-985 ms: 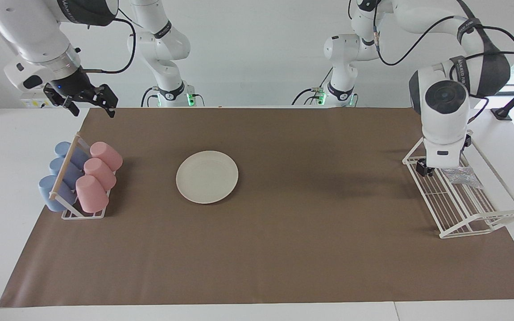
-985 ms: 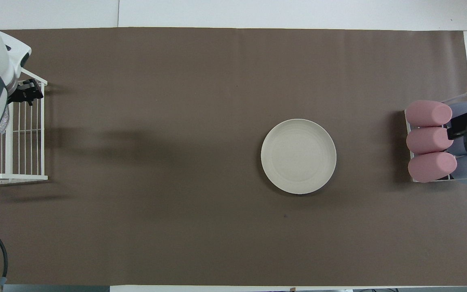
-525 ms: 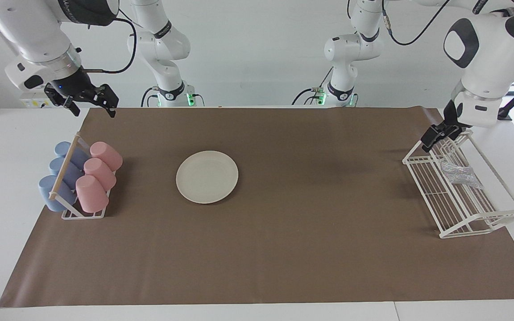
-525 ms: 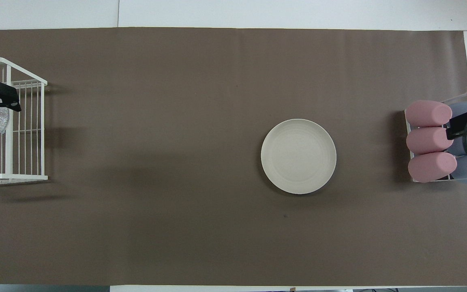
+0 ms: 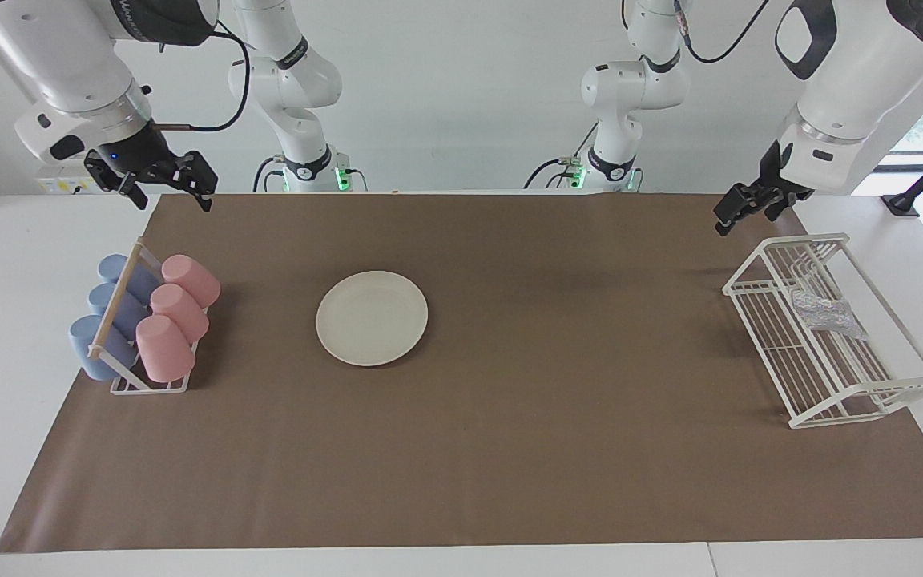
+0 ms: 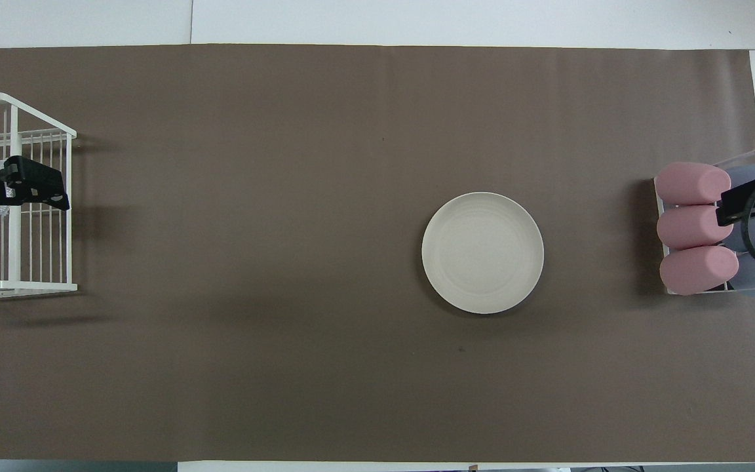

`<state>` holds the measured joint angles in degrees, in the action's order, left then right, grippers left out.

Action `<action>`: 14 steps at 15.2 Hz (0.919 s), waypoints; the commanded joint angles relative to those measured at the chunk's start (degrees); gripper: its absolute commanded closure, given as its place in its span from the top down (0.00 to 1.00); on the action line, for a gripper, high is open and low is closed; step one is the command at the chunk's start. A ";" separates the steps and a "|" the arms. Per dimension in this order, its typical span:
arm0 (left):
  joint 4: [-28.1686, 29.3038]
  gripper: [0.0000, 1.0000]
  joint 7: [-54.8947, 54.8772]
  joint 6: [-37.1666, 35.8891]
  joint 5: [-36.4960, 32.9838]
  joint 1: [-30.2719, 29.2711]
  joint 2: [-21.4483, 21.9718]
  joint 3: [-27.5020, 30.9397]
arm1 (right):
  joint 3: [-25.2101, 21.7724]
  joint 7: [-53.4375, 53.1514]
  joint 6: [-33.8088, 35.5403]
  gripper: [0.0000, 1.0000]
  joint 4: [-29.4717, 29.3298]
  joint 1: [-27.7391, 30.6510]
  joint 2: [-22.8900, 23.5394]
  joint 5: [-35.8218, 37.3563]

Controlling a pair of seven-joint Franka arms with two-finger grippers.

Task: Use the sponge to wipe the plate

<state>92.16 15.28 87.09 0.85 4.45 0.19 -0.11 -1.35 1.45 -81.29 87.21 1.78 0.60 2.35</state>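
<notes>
Only "FRANKA" lettering shows, partly, on the right arm (image 5: 149, 12).

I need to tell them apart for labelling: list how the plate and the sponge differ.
Colour: the plate is plain cream-white, the sponge shiny silvery-grey.
Shape and size: the plate is a wide, flat round dish; the sponge is a far smaller, crumpled pad.
Place: the plate lies on the brown mat mid-table, while the sponge lies in the white wire rack at the left arm's end.
Shared: neither is held by a gripper.
</notes>
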 commanded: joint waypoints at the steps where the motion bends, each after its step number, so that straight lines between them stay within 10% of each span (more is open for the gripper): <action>1: 1.89 1.00 -6.12 -0.52 2.57 1.44 2.10 1.87 | 0.12 0.66 -0.71 1.00 1.39 0.06 -1.21 0.38; 14: -0.49 1.00 -10.62 -3.95 -1.12 0.39 2.19 1.61 | 0.12 0.57 -0.71 1.00 1.39 -0.11 -1.21 0.47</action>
<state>90.89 5.55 82.55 0.90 4.91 1.56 1.65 -1.35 1.45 -81.29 87.21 1.73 0.60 2.34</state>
